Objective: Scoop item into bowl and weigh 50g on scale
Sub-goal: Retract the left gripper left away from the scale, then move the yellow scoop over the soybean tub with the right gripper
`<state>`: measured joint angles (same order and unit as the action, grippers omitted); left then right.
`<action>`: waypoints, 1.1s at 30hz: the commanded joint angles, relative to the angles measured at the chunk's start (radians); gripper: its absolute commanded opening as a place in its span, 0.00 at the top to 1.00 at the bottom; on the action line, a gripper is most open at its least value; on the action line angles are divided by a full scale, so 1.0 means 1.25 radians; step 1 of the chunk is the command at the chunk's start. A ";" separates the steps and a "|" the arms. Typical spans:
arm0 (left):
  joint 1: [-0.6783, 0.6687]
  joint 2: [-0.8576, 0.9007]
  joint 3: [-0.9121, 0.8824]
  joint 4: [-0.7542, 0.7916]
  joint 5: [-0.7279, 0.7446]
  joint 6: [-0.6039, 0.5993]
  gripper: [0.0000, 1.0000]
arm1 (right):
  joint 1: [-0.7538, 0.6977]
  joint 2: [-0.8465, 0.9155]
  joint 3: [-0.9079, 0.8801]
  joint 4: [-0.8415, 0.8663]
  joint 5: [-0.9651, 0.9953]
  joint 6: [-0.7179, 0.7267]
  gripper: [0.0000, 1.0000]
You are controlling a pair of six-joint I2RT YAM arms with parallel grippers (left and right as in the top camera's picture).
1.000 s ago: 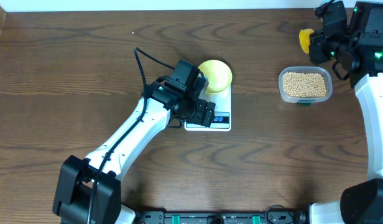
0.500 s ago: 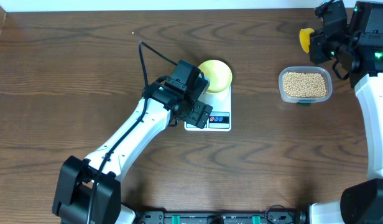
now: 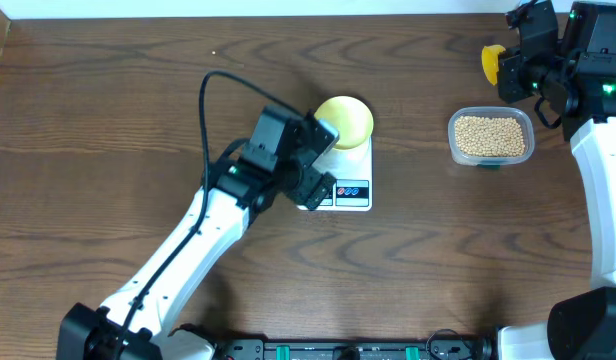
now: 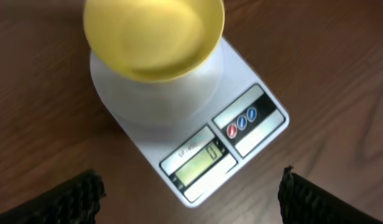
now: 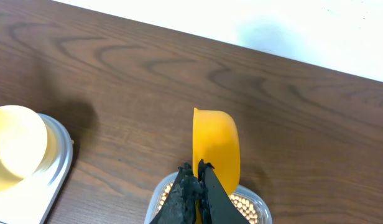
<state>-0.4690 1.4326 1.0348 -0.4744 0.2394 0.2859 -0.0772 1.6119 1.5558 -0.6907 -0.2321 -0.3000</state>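
Observation:
The pale yellow bowl (image 3: pixel 346 120) (image 4: pixel 154 34) stands empty on the round platform of the white scale (image 3: pixel 350 190) (image 4: pixel 247 134), whose display and red and blue buttons face me. My left gripper (image 3: pixel 314 186) (image 4: pixel 193 205) hovers open over the scale's near-left corner, with nothing between its fingers (image 4: pixel 79 198). At the back right, my right gripper (image 3: pixel 510 68) (image 5: pixel 196 173) is shut on the handle of a bright yellow scoop (image 3: pixel 492 62) (image 5: pixel 216 146), raised over the far rim of the clear tub (image 3: pixel 491 137) (image 5: pixel 163 190). The tub holds the item, tan beans (image 3: pixel 490 135) (image 5: pixel 249 208).
The dark wooden table (image 3: pixel 108 110) has a white strip along its far edge. The left arm's black cable (image 3: pixel 213 95) loops above the table left of the scale. The right arm's white link (image 3: pixel 600 190) runs down the right side.
My left wrist has drawn back to the left, away from the scale and bowl, and its cable loop has swung left. The right arm and scoop have not moved.

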 commanded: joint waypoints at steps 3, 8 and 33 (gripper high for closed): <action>0.037 -0.076 -0.094 0.074 0.028 0.001 0.08 | 0.004 -0.004 0.004 0.002 -0.005 -0.009 0.99; 0.079 -0.120 -0.127 0.092 0.085 0.029 0.08 | 0.004 -0.004 0.004 0.002 -0.005 -0.010 0.99; 0.089 -0.080 -0.128 0.063 0.197 0.037 0.08 | 0.004 -0.004 0.004 0.002 -0.005 -0.009 0.99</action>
<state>-0.3626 1.3239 0.8829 -0.3901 0.4694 0.3161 -0.0772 1.6119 1.5558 -0.6903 -0.2321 -0.3000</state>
